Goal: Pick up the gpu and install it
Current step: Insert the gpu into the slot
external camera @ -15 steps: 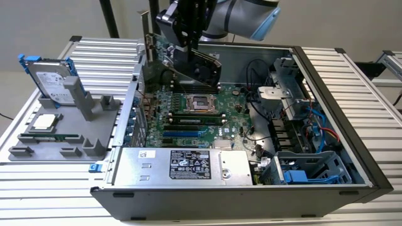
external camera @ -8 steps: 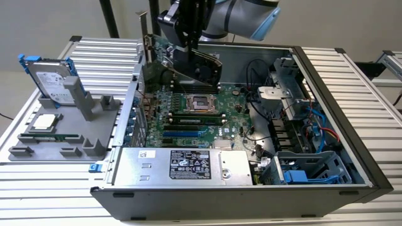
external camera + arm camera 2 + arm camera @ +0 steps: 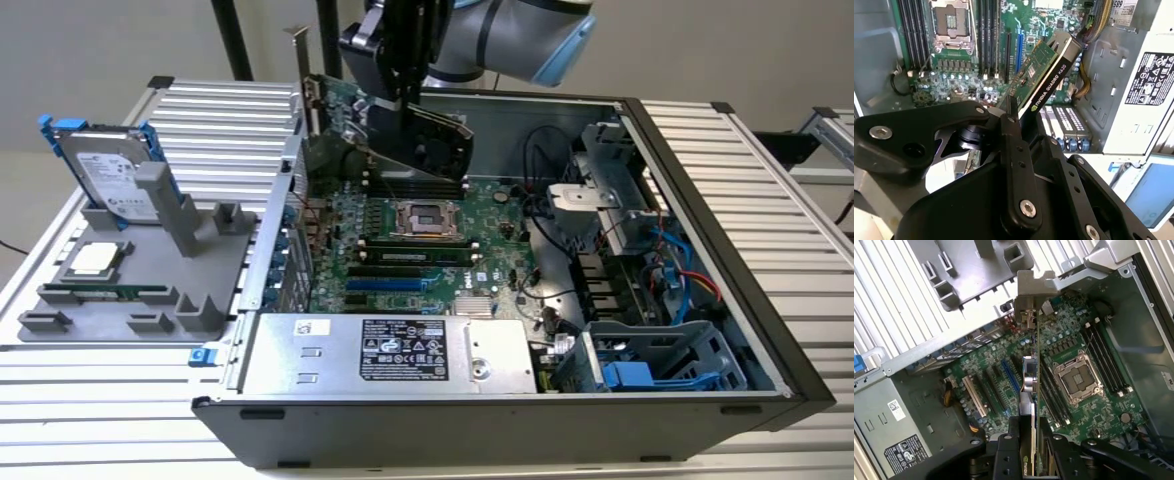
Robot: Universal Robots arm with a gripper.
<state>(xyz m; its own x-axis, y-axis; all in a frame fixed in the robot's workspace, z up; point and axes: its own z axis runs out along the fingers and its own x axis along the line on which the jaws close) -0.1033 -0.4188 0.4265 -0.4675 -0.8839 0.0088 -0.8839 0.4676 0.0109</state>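
Observation:
The gpu (image 3: pixel 427 135) hangs tilted in the air over the far part of the open computer case, above the motherboard (image 3: pixel 414 250). It has a green board, a black cooler and a silver bracket (image 3: pixel 302 70) pointing up toward the exterior view's left. My gripper (image 3: pixel 400 105) is shut on the card's upper edge. In the second wrist view the gpu (image 3: pixel 1046 75) slants away from the black fingers (image 3: pixel 1013 145). In the first wrist view the gpu (image 3: pixel 1033 385) is edge-on between the fingers (image 3: pixel 1004 442), its bracket (image 3: pixel 1026 305) near the case's rear wall and above the expansion slots (image 3: pixel 1010 375).
A silver power supply (image 3: pixel 387 350) fills the near part of the case, and a drive cage (image 3: pixel 654 360) with cables sits at the exterior view's right. Outside the case, a grey fixture (image 3: pixel 120 290) carries a hard drive (image 3: pixel 107 170), a processor and a memory stick.

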